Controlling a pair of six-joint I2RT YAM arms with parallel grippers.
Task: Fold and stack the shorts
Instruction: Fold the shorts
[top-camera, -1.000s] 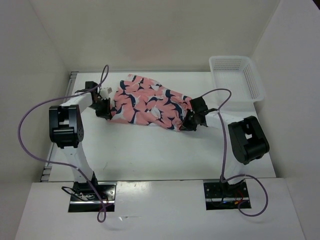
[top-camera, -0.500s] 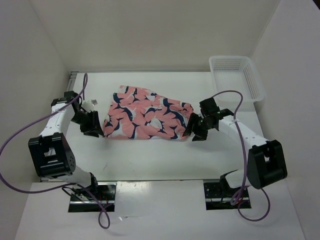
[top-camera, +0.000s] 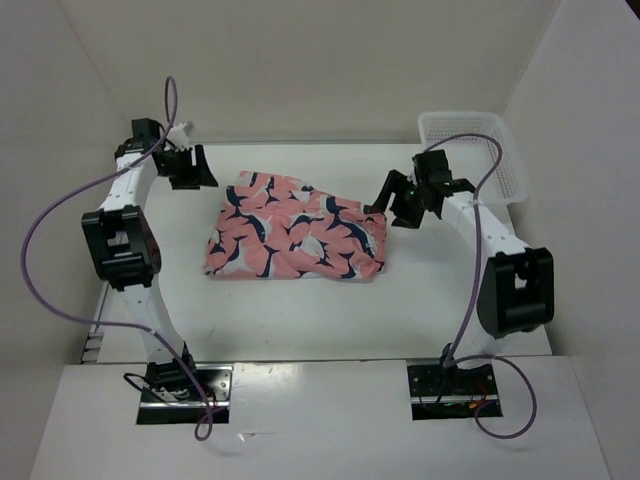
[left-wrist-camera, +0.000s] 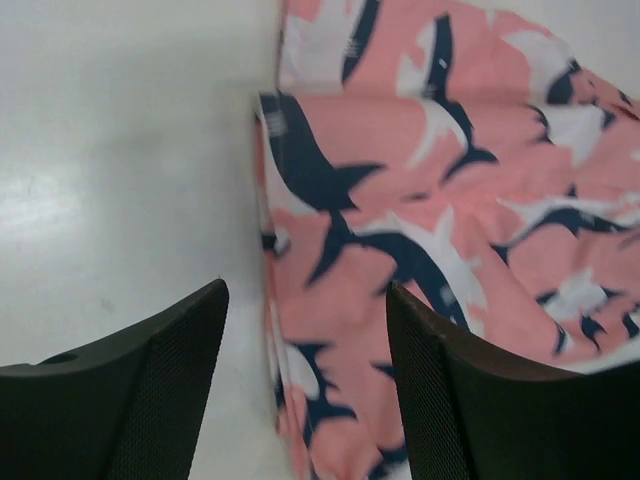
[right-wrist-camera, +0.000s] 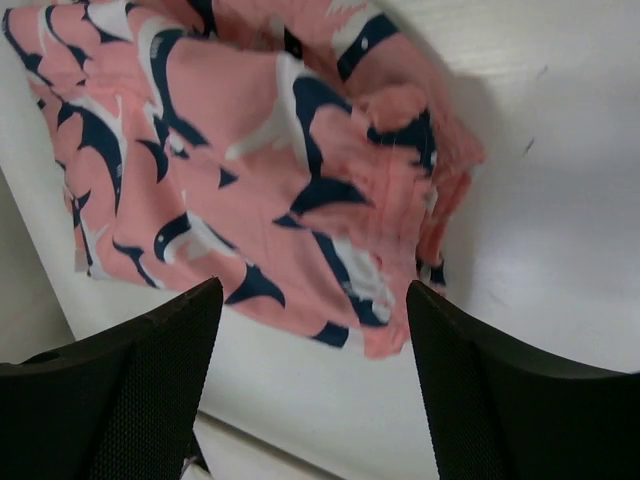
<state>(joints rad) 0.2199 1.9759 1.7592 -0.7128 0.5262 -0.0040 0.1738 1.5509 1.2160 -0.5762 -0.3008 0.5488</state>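
One shorts, perhaps folded; two spread hands

Cream walls enclose a white surface on three sides, a white basket at its far-right corner.

Left gripper spread wide over the shorts
The edge of the pink bird-print shorts runs between the two black fingers, which grip nothing; white table shows beside the shorts.
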